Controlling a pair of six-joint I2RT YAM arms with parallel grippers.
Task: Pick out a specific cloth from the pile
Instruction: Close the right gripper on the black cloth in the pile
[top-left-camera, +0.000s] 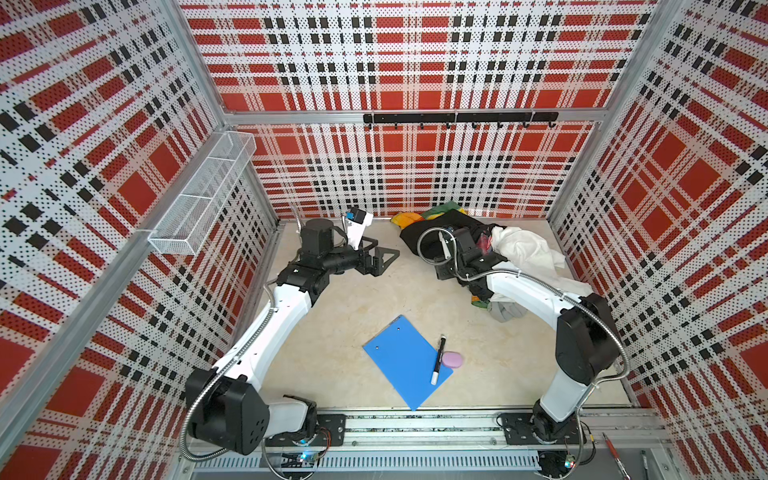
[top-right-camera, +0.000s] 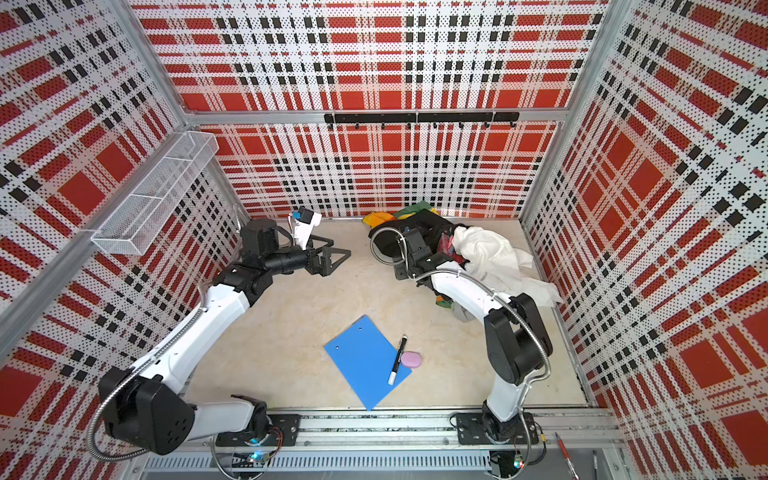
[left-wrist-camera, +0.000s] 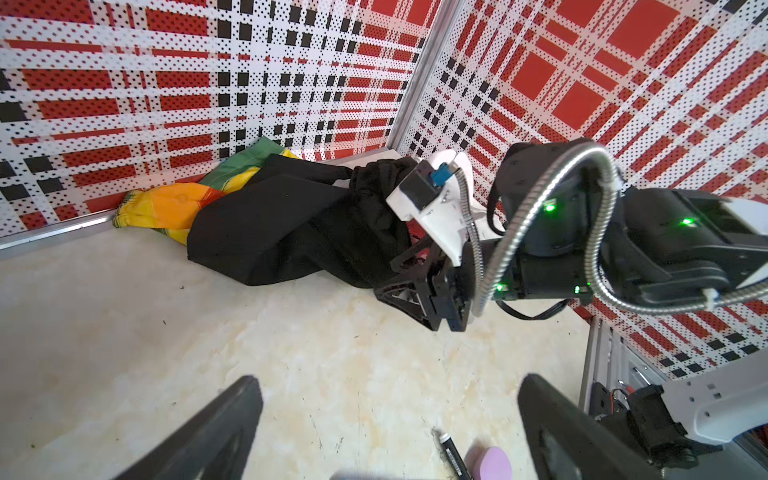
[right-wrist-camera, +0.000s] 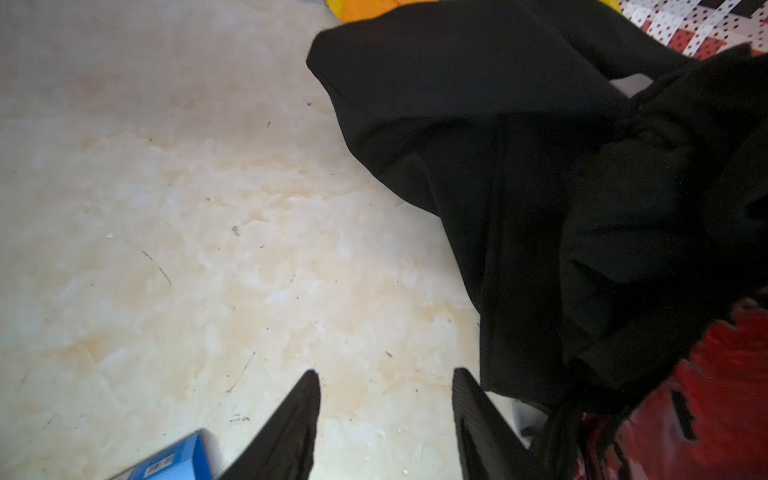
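Note:
The cloth (top-left-camera: 417, 240) (top-right-camera: 384, 243) is a plain black sheet lying at the left edge of the pile (top-left-camera: 528, 251) (top-right-camera: 486, 249), in the back right corner. In the left wrist view the cloth (left-wrist-camera: 282, 224) spreads onto the table. My right gripper (top-left-camera: 441, 272) (top-right-camera: 401, 272) (right-wrist-camera: 386, 374) is low at the cloth's (right-wrist-camera: 478, 145) near edge, open, with bare table between its fingers. One finger stands just beside the black fabric. My left gripper (top-left-camera: 386, 249) (top-right-camera: 338, 249) (left-wrist-camera: 386, 380) hovers wide open and empty left of the pile.
A rainbow-striped cloth (top-left-camera: 409, 217) pokes out behind the black sheet. White fabric (top-left-camera: 536, 253) and a red-patterned piece (right-wrist-camera: 727, 395) lie in the pile. A blue clipboard (top-left-camera: 405, 361), a marker (top-left-camera: 438, 359) and a pink oval (top-left-camera: 452, 359) lie near the front. A wire basket (top-left-camera: 203, 195) hangs on the left wall.

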